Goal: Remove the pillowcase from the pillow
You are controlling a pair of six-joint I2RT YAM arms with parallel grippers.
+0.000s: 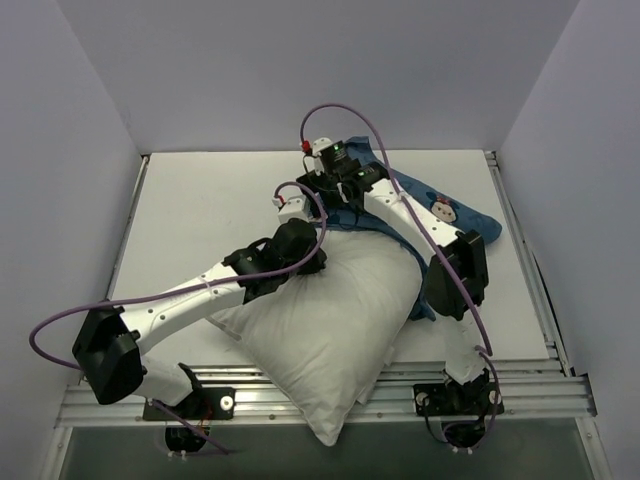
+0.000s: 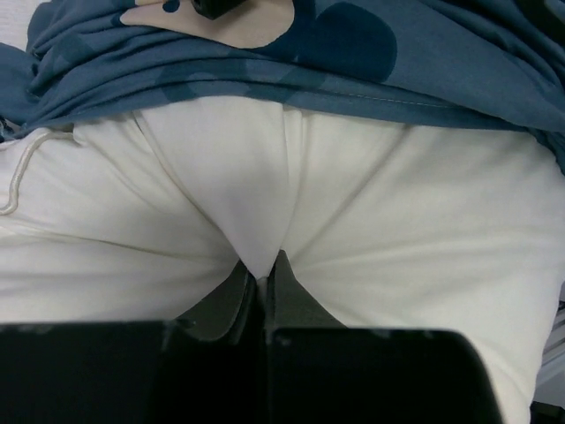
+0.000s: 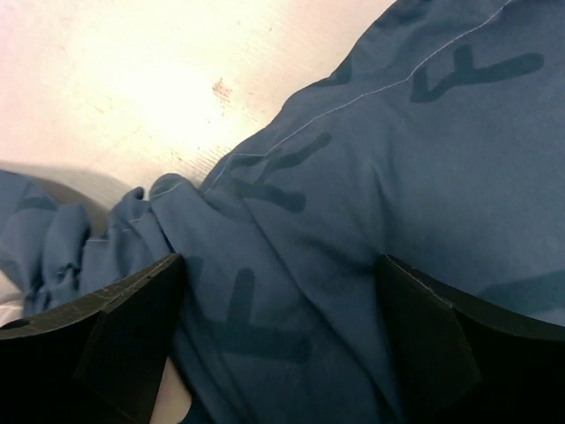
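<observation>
- Step in hand: separating the case from the last covered part of the pillow. This is judged to be late in the task, as most of the pillow is already bare.
- The pillow lies diagonally across the middle of the worktop. Its near corner hangs over the near edge, between the two arm bases.
- The pillowcase is bunched at the far right of the worktop, against the pillow's far end. One printed mouse face faces up.
- In the left wrist view, the case's hem lies across the white fabric. The far edge of the pillow therefore appears to remain under the case. How deep it sits inside cannot be told.
- Left jaws: closed, pinching a raised fold of the pillow's white cover just below the hem. They act as the anchor.
- Right jaws: wide apart, one on each side of a stretch of blue fabric, near the bunched folds. Nothing is held. Whether the tips touch the cloth cannot be told.
- Next move, as judged:
  - Lower the right jaws and close them on the blue layer only, with no white fabric caught in the grip.
  - Draw the case away towards the far right while the left jaws hold the pillow or pull it nearer.
- Caution: a shallow grip on loose folds may slip, and the overhanging pillow corner may slide off the worktop.
</observation>
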